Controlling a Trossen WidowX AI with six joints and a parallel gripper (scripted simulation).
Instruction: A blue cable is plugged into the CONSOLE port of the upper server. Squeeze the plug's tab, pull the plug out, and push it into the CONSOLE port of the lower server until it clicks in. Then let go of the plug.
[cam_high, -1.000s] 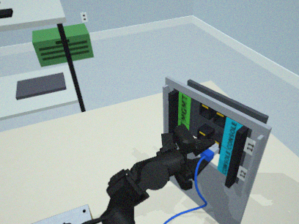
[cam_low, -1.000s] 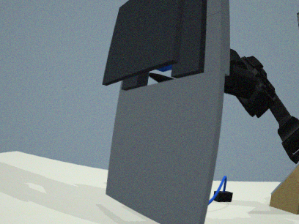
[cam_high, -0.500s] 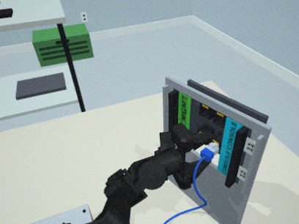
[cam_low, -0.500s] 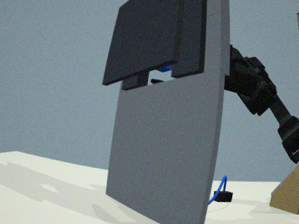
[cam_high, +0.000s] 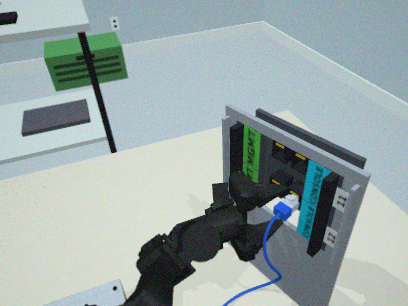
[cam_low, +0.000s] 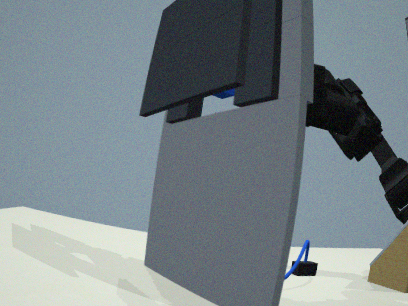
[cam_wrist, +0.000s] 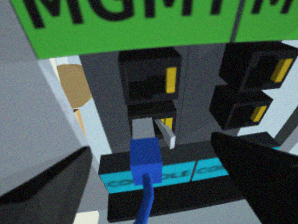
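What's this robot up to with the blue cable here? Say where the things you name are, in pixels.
The robot's gripper (cam_high: 283, 206) (cam_wrist: 152, 144) is open, its fingers spread on either side of the blue plug (cam_high: 283, 211) (cam_wrist: 145, 154), and isn't holding it. The plug is at the lower server's CONSOLE port (cam_high: 294, 193) (cam_wrist: 150, 107), with its cable (cam_high: 266, 250) (cam_wrist: 146, 200) trailing away. The pictures don't show whether it has clicked in.
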